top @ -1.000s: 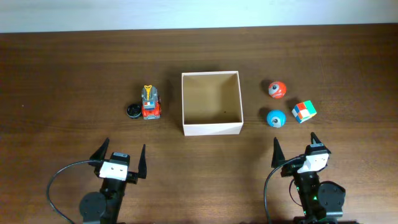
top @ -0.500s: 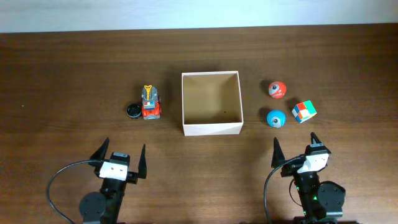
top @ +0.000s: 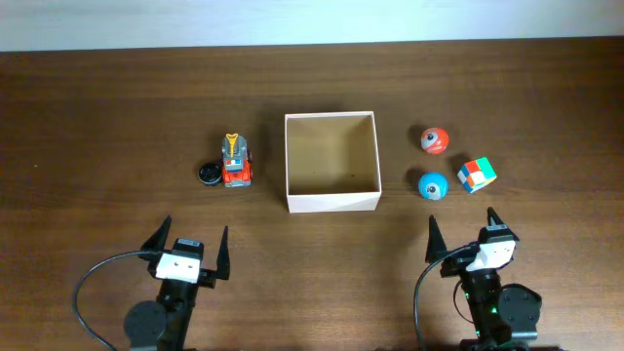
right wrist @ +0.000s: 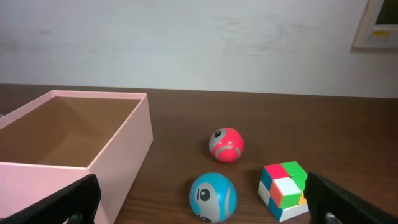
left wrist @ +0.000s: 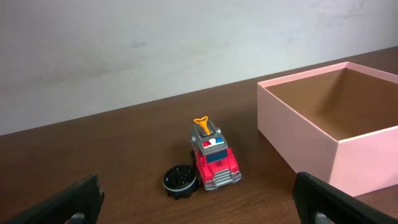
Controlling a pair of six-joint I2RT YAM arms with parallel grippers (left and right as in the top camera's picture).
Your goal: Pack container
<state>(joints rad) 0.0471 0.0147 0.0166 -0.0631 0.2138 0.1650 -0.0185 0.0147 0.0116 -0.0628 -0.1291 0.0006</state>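
The container [top: 331, 200] is a square open box with white walls and a tan inside, at the table's middle; nothing shows inside it. It also shows in the left wrist view [left wrist: 298, 134] and the right wrist view [right wrist: 124, 149]. Left of it stand a red toy truck [top: 235, 162] [left wrist: 211, 158] and a black round disc [top: 209, 174] [left wrist: 180, 180]. Right of it lie a red ball [top: 434, 139] [right wrist: 226, 144], a blue ball [top: 432, 184] [right wrist: 212, 196] and a colour cube [top: 476, 175] [right wrist: 285, 189]. My left gripper [top: 187, 245] and right gripper [top: 464, 234] are open and empty, near the front edge.
The dark wooden table [top: 117, 107] runs back to a pale wall [left wrist: 155, 43]. A framed thing [right wrist: 380, 23] hangs on the wall at the far right.
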